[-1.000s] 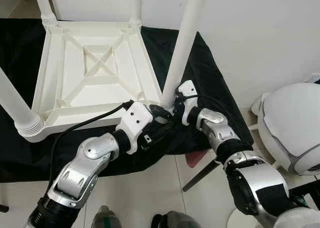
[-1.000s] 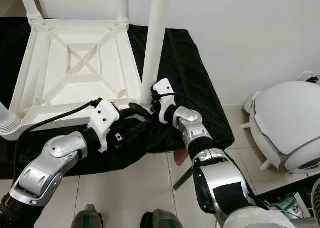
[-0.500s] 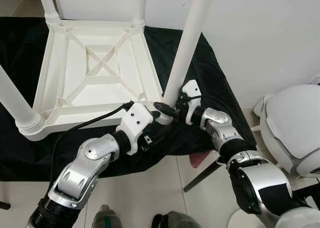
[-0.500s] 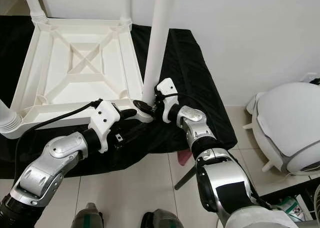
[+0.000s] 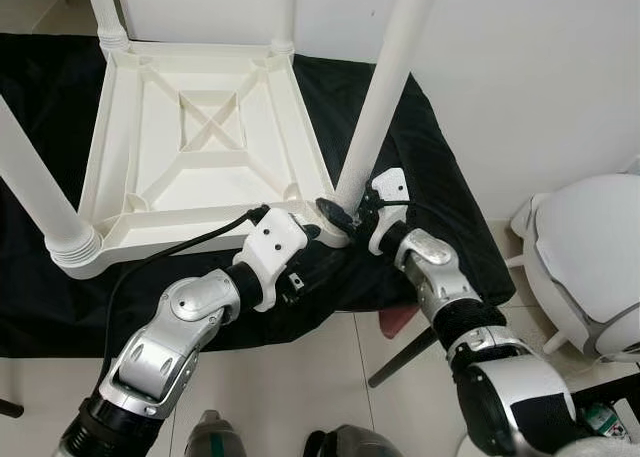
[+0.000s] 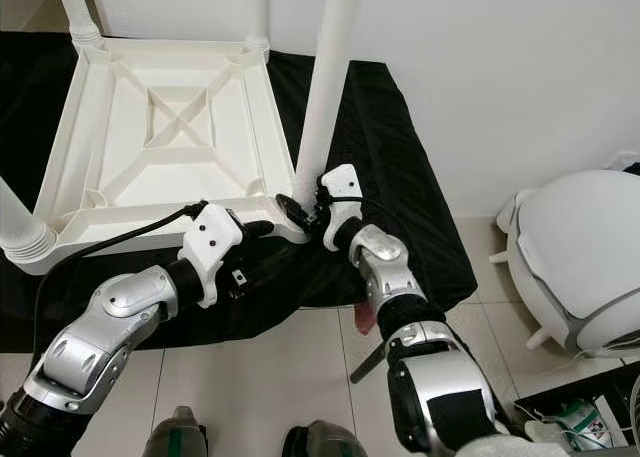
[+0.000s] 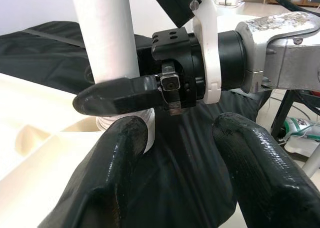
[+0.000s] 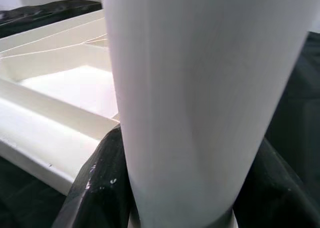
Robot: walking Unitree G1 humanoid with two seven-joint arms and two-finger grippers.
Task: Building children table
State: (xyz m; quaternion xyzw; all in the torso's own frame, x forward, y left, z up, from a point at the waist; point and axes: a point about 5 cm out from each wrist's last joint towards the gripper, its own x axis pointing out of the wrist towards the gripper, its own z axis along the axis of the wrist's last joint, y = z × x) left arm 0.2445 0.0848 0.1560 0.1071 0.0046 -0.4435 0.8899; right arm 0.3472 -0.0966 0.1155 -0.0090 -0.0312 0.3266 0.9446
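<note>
Since a second ago the right gripper [image 5: 345, 213] has shifted slightly, its fingers clamped on the upright table leg [image 5: 385, 97] at its socket (left gripper [image 5: 318, 231], fingers spread, waits just beside).

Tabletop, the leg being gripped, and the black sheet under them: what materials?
Tabletop: looks like moulded plastic, cream, matte; crossed ribs on its underside suggest it.
Leg: likely the same plastic, smooth, slight sheen; the right gripper holds it near the base.
Black sheet: fabric, matte, folds and draped edges.
</note>
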